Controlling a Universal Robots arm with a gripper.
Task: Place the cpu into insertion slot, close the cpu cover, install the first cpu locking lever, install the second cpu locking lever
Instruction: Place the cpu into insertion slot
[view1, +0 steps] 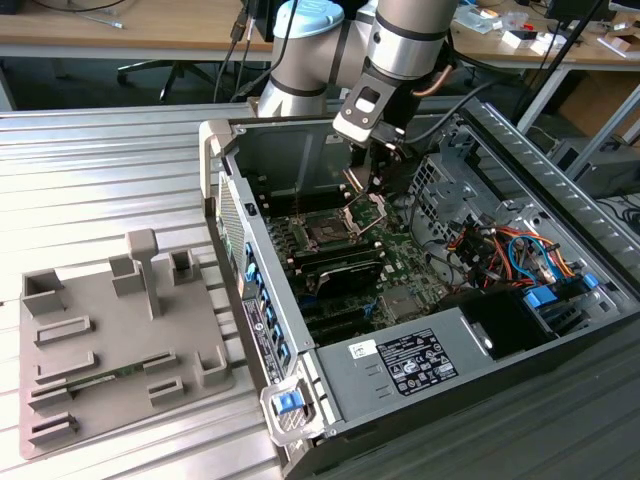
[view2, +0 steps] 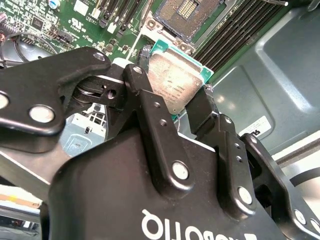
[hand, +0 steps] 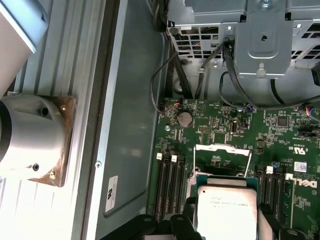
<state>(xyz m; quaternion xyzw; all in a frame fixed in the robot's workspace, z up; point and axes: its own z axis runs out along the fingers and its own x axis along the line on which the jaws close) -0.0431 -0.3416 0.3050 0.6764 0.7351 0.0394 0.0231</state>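
Exterior view, from its left: grey fixture tray (view1: 110, 345) on the slatted table (view1: 90, 180), then the open computer case (view1: 228, 215). The insertion slot (view1: 325, 233) sat uncovered on the green motherboard (view1: 405, 250), dark centre up. The gripper (view1: 372, 188) hung just to the exterior view's right of the slot, pointing down into the case. Further right were the power supply (view1: 440, 345) with its white label (view1: 414, 362) and the coloured cables (view1: 515, 250).

Second wrist view: the gripper (view2: 172, 97) was clamped on the cpu (view2: 172, 75), black fingers (view2: 150, 117) pressed on two opposite edges. The jaws were only as far apart as the chip's width. The chip is square, so no long axis; its silvery face was turned to this camera, its far edge toward the slot (view2: 186, 14). It was clear of the slot, not seated.

First wrist view: the cpu (hand: 227, 207) was held over the board, metal face up, just in front of the cpu cover (hand: 222, 146), which stood open. A white sticker (hand: 112, 192) was on the case's side wall.

Print showed on the chip face, board and stickers; not read out.
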